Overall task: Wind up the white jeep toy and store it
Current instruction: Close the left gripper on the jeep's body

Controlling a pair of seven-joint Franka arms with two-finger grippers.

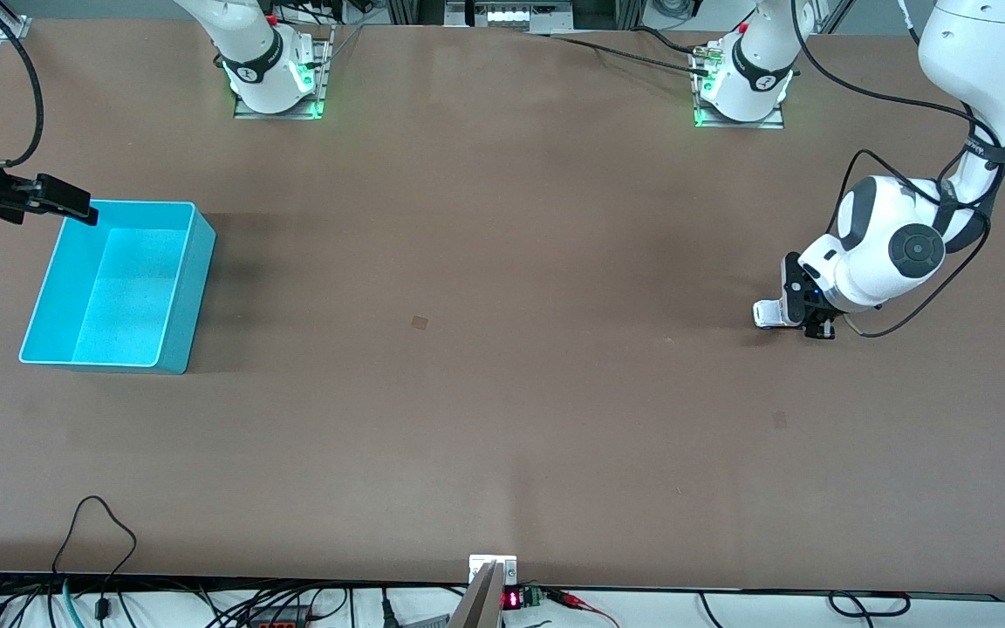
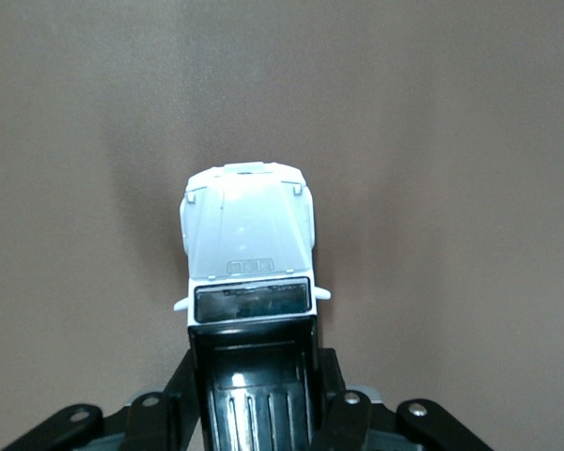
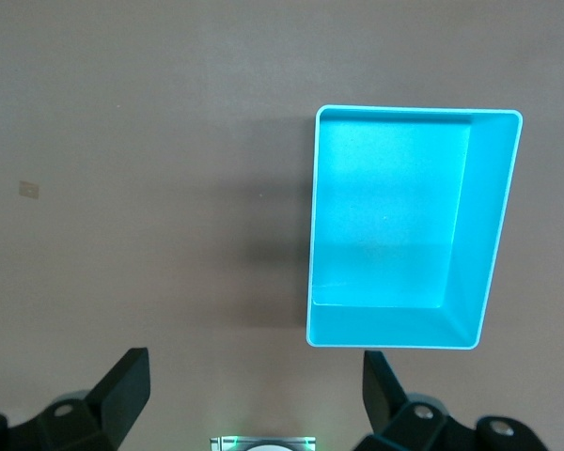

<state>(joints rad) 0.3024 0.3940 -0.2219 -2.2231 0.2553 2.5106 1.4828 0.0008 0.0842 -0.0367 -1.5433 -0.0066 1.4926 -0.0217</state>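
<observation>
L gripper (image 1: 803, 318) is down at the table (image 1: 502, 349) toward the left arm's end, well apart from the turquoise bin (image 1: 193, 288). Nothing stands betw. them but bare brown top. Its fingers (image 2: 343, 413) are clamped on the black rear of the white jeep toy (image 2: 249, 240), hood pointing away from the wrist. R gripper (image 3: 254, 390) waits w/ jaws wide apart, holding nothing, above the bin's edge farthest from the jeep.
</observation>
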